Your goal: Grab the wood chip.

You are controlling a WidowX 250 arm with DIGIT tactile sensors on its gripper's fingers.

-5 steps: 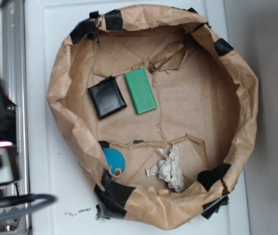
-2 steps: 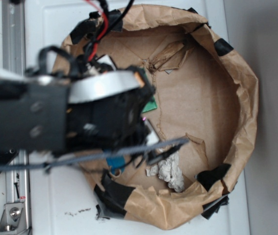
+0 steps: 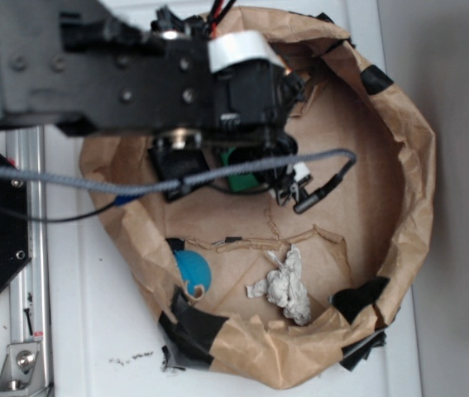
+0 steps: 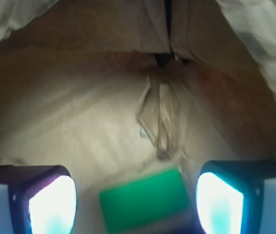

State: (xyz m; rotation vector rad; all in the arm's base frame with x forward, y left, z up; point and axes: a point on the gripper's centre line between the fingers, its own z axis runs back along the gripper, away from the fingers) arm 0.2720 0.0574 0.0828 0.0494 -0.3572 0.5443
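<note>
Since a moment ago our arm has swung further over the crumpled brown paper basin (image 3: 408, 149), so we now have our gripper (image 4: 137, 200) spread wide astride the flat green wood chip (image 4: 145, 204), unclamped, ready to descend

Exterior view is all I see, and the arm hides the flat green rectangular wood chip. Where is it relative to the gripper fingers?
Observer: In the wrist view, the flat green rectangular wood chip lies between the two fingers, gaps on both sides.
Operator: Is the gripper open?
Observer: Yes, the gripper is open, wider than the chip.
Operator: What lies ahead?
Observer: A torn strip of brown paper on the paper floor.
</note>
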